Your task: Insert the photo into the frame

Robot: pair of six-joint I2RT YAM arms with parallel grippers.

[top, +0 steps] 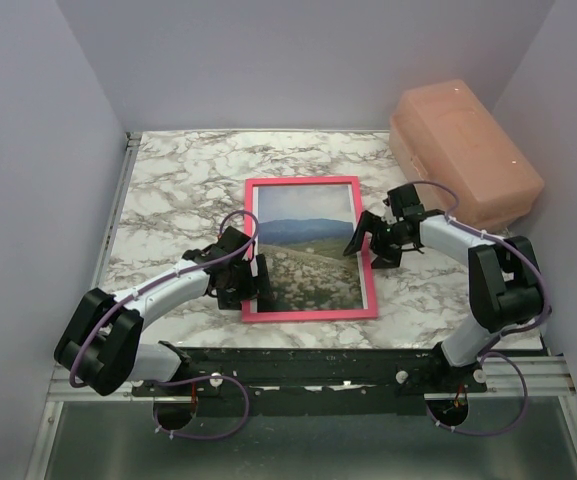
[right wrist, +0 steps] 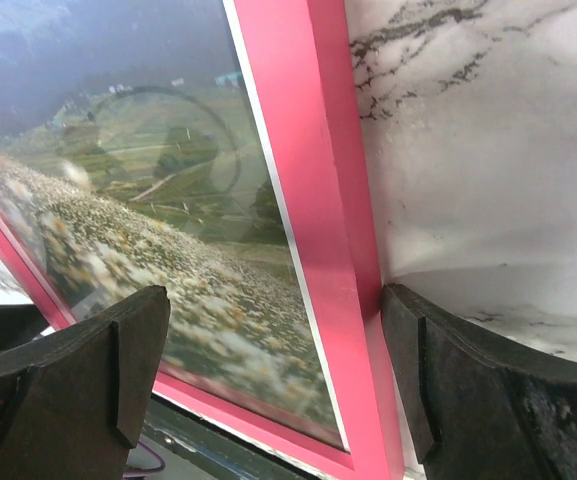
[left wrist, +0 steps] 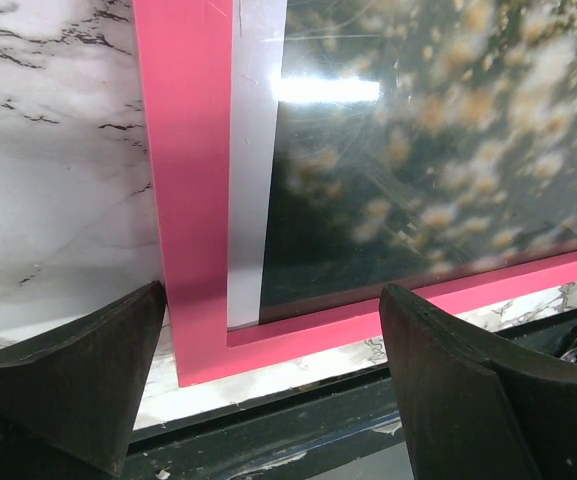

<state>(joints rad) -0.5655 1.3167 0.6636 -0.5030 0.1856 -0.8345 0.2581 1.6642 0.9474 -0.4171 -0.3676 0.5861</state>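
The frame [top: 310, 314] lies flat, pink front up, in the middle of the marble table [top: 188, 190]. The photo [top: 308, 255] of hills and a flowery field shows inside it behind glass. A narrow white strip runs along the photo's left side. My left gripper [top: 248, 283] is open, straddling the frame's left border near its lower corner [left wrist: 193, 200], and its jaws [left wrist: 273, 320] hold nothing. My right gripper [top: 371, 245] is open across the right border [right wrist: 303, 200]. Its outer finger [right wrist: 438, 370] is close against the frame's outside edge and the other hangs over the photo [right wrist: 148, 200].
A salmon plastic box [top: 463, 150] stands at the back right against the wall. A black rail [top: 318, 365] runs along the table's near edge just below the frame. Pale walls close in the table on three sides.
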